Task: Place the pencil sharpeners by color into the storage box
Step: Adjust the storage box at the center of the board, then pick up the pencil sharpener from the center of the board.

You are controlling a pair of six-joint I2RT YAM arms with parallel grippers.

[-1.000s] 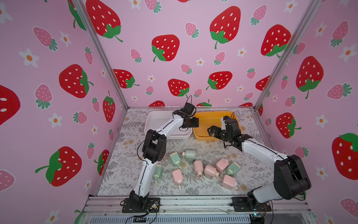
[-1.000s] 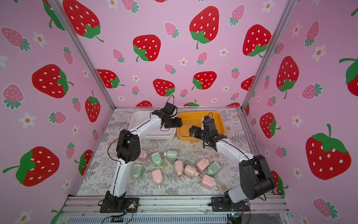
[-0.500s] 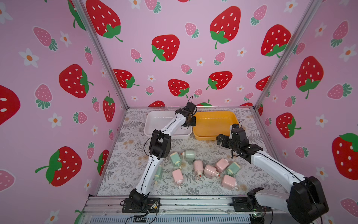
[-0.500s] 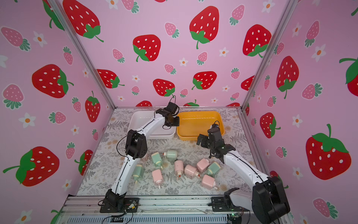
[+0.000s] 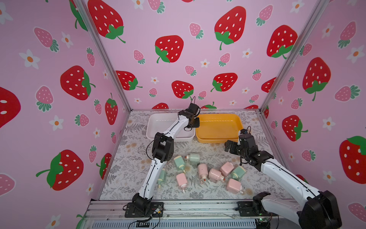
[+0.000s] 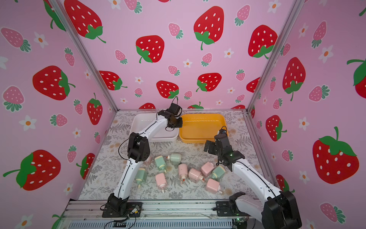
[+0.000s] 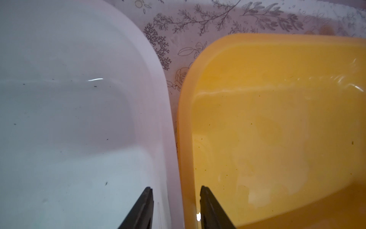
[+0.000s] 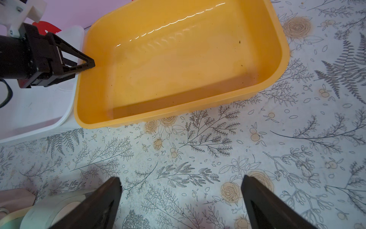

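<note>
Several pencil sharpeners lie loose on the floral mat, among them a pink one (image 5: 202, 170) and a mint green one (image 5: 179, 161). Another pink one (image 6: 147, 160) shows partly behind the left arm. At the back stand a white storage box (image 5: 158, 123) and a yellow storage box (image 5: 217, 126) side by side, both with nothing in them. My left gripper (image 7: 176, 188) straddles their two adjoining walls, one finger inside each box, closed narrowly on them. My right gripper (image 8: 181, 179) hovers wide open over bare mat in front of the yellow box (image 8: 178, 114), holding nothing.
Pink strawberry-print walls enclose the mat on three sides. A metal rail (image 5: 198, 208) with both arm bases runs along the front edge. A pink sharpener (image 8: 15, 198) and a cream end (image 8: 49, 212) lie just beside the right gripper.
My right arm drew back from the yellow box's front edge toward the near right. My left gripper's jaws narrowed over the walls between the two boxes.
</note>
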